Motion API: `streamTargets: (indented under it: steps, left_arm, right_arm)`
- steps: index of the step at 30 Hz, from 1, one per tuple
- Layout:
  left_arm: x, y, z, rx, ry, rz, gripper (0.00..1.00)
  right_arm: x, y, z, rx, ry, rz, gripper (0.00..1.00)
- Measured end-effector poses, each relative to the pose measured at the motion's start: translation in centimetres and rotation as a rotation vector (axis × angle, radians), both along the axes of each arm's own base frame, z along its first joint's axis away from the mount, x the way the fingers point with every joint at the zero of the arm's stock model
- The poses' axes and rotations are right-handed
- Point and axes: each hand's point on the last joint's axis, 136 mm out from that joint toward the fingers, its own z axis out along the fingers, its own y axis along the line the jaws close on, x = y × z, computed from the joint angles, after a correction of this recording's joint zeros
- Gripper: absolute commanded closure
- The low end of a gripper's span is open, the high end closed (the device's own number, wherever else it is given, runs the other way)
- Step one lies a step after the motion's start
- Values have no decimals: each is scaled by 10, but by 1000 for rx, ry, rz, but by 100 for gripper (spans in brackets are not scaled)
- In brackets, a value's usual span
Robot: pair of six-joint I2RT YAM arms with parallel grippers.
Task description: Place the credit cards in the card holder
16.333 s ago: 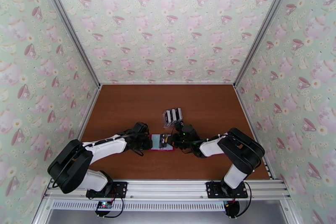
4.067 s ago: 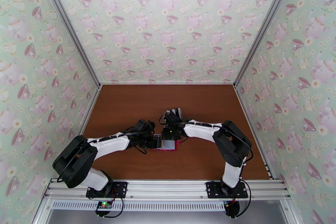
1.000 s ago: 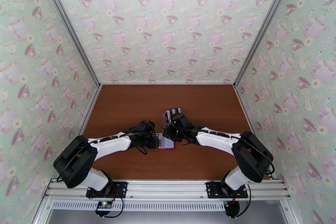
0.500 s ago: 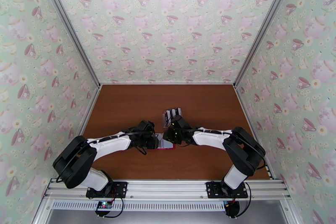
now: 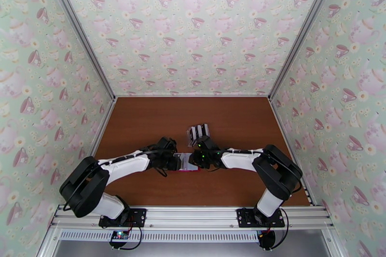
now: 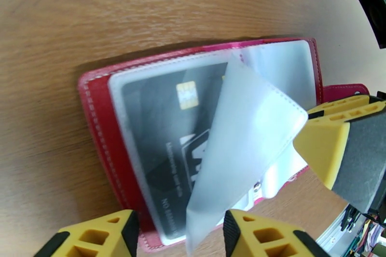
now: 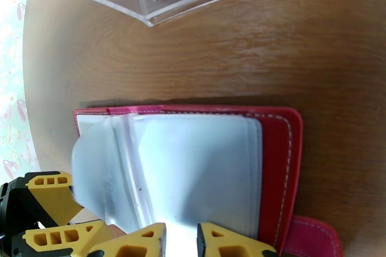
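Red card holder (image 6: 99,123) has shifted left; its clear sleeve (image 7: 193,176) is between the open left tool's fingertips.

Brown wooden table (image 5: 144,123) bears open red wallet (image 6: 99,123); clear stand (image 7: 159,7).

Both arms reach inward over the brown counter (image 5: 144,123); left gripper (image 5: 177,160) and right gripper (image 5: 194,158) meet over the open red card holder (image 5: 187,169). Clear slotted stand (image 5: 199,132) with dark cards sits just behind.
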Motion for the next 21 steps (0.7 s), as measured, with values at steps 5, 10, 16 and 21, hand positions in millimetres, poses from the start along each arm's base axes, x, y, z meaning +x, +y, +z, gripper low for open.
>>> streamTargets:
  steps: [5,10,16,21]
  left_arm:
    - [4,8,3,32,-18,12,47]
    - [7,18,2,66,-28,36,47]
    - [11,31,-5,114,-22,69,47]
    - [11,34,-13,145,-6,72,47]
  right_arm:
    - [0,0,0,6,-1,0,75]
    - [0,0,0,8,0,2,75]
    - [-3,-3,2,2,5,1,75]
    - [-4,-8,5,-18,1,-7,75]
